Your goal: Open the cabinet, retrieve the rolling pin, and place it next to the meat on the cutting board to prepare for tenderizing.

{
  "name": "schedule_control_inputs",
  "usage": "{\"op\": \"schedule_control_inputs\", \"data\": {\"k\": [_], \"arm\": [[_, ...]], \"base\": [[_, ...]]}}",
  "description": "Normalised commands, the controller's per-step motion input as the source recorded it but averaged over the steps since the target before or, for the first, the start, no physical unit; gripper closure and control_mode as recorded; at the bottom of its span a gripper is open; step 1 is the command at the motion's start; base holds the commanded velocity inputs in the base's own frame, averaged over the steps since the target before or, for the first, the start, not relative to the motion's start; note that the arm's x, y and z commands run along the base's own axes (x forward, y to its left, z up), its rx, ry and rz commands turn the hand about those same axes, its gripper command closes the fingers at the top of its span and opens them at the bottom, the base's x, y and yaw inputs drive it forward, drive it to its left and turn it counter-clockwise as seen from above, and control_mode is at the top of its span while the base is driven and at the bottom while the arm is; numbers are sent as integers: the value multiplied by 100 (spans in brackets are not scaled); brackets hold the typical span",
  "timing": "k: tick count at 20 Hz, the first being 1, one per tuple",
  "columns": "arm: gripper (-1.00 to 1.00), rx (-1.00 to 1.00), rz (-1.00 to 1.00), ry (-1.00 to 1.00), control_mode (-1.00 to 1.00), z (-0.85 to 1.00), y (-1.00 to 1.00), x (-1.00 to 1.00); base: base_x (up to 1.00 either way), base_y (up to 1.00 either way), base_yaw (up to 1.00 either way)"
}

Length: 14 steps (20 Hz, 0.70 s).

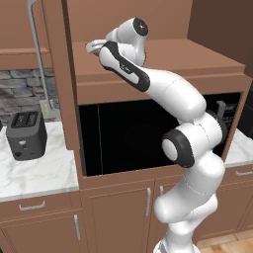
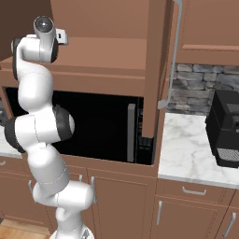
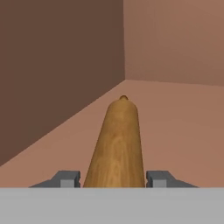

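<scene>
Inside the opened cabinet [image 1: 148, 54], the gripper [image 3: 113, 178] grasps the rolling pin [image 3: 116, 144] mid-retrieval; next it likely needs lifting clear and withdrawing.

I see white marble counters [image 1: 34, 173] over brown base cabinets [image 2: 186, 214], a grey stone backsplash [image 2: 196, 86], a toaster [image 1: 25, 134] left and a coffee machine [image 2: 226, 128] right.

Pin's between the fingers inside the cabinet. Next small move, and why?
Probably lift slightly and draw the hand straight back out. The fingers sit against both sides of the rolling pin, which appears gripped and lies on the cabinet shelf, pointing toward the back corner.
</scene>
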Motion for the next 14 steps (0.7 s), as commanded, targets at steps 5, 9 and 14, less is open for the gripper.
{"op": "schedule_control_inputs", "data": {"k": [5,9,14], "arm": [[100,0,0,0,-100,0,0,0],[100,0,0,0,-100,0,0,0],[100,0,0,-1,-100,0,0,-3]], "base": [[0,0,0],[0,0,0],[0,0,0]]}}
